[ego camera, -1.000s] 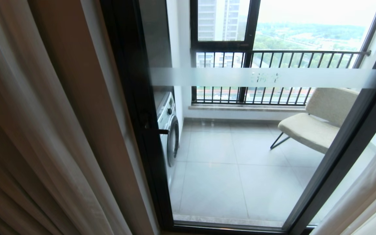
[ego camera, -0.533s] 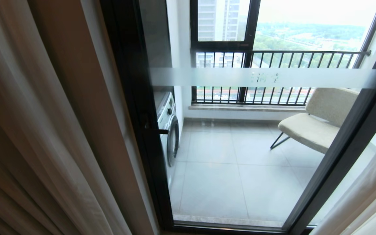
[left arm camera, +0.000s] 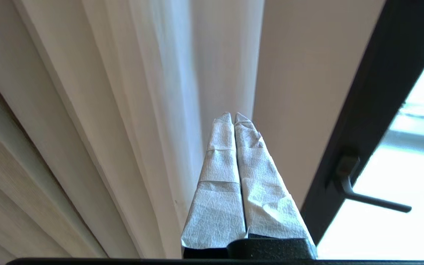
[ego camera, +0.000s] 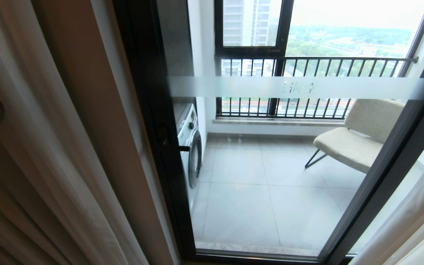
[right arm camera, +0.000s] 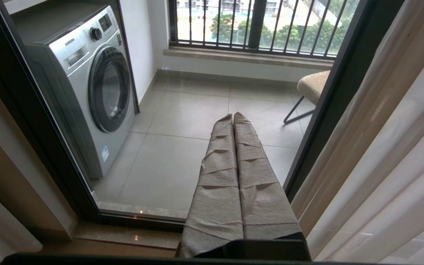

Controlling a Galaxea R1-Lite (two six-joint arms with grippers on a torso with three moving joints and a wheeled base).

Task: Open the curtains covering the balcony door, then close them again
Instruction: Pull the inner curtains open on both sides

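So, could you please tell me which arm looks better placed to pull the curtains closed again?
Probably left: the left gripper, jaws shut empty, sits beside the pleated cream-beige curtains.

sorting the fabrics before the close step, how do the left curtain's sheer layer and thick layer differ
The sheer layer is thin, white and lets light through; the thick layer is opaque, cream-beige and textured. The sheer layer hangs nearer the balcony door; the thick layer lies farther from it. Both hang in long pleats.

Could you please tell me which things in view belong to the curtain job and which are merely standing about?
Job: curtains, balcony door, left gripper beside the sheer folds.
Standing about: washing machine, chair, railing.
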